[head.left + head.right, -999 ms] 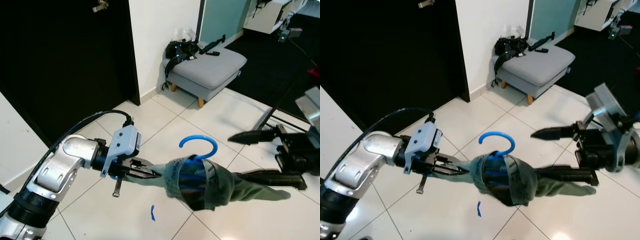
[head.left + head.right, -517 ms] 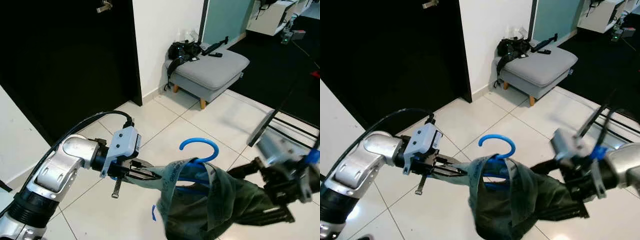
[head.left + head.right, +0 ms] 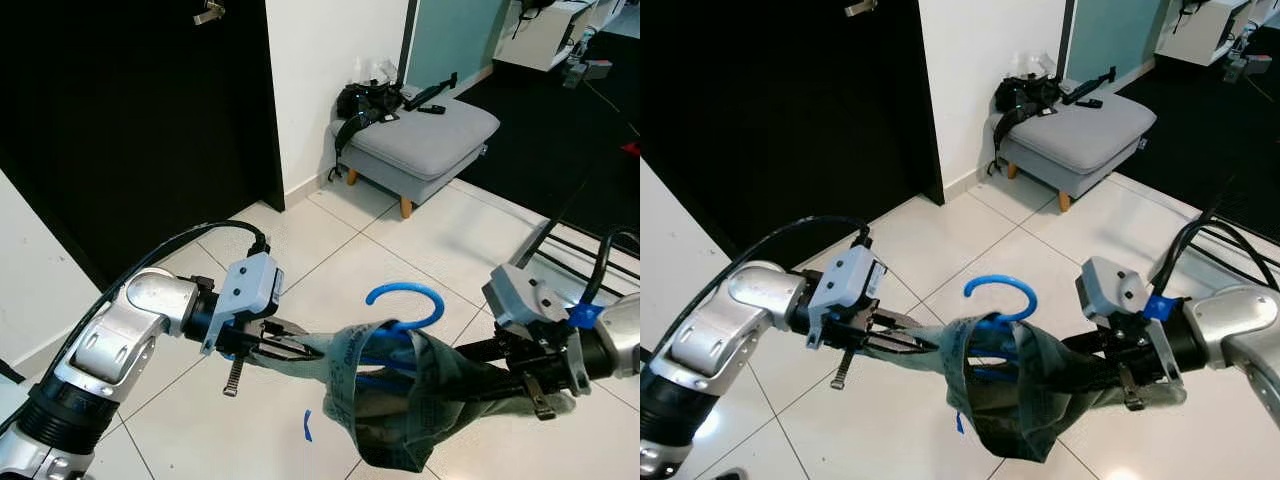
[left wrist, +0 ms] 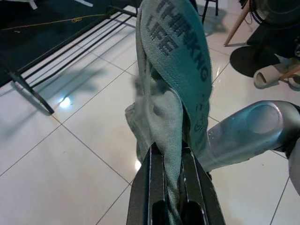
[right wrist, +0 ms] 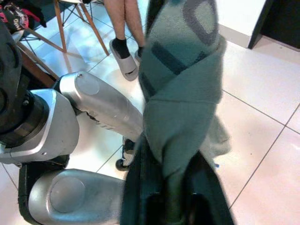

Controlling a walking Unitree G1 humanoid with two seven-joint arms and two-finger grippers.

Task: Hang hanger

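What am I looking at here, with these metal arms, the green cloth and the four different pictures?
This is a humanoid robot seen through its own cameras. Two pictures come from a stereo camera on its head, looking down past its two silver arms at a white tiled floor. The other two come from a camera on each wrist, looking along that arm's two black fingers.

Between the arms hangs a grey-green garment draped over a blue plastic hanger, whose hook sticks up. The left claw is closed on one end of the cloth; the left wrist view shows fabric pinched between the fingers. The right claw grips the other end, and its wrist view shows cloth there too.

Behind stand a grey upholstered footstool with black straps on it, a white wall and a dark doorway. In the right wrist view a person's legs in slippers appear.
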